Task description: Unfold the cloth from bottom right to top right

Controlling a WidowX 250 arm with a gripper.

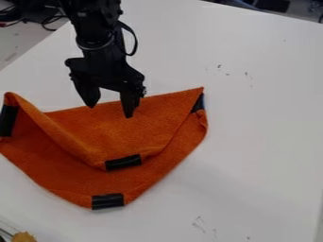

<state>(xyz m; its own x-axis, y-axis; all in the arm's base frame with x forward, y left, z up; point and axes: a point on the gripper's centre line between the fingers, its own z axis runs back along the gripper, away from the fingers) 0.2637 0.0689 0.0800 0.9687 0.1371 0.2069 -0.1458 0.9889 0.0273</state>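
Note:
The gripper (111,109) hangs over the upper middle of the orange cloth (120,130), its two fingers spread apart with nothing held between them. Folded over itself, the cloth lies on the white table. A black-taped corner (123,162) of the upper layer rests on the lower layer, above another black-taped corner (108,201) at the bottom. Black tape (7,120) also marks the left corner, where the cloth bulges up in a ridge. Dark tape (199,103) shows at the right corner, partly under the upper layer.
The white table (265,118) extends right of the cloth, with small dark marks on its surface. Cables (54,20) lie at the top left beyond the table edge. A small yellowish-brown object (24,237) sits at the bottom left edge.

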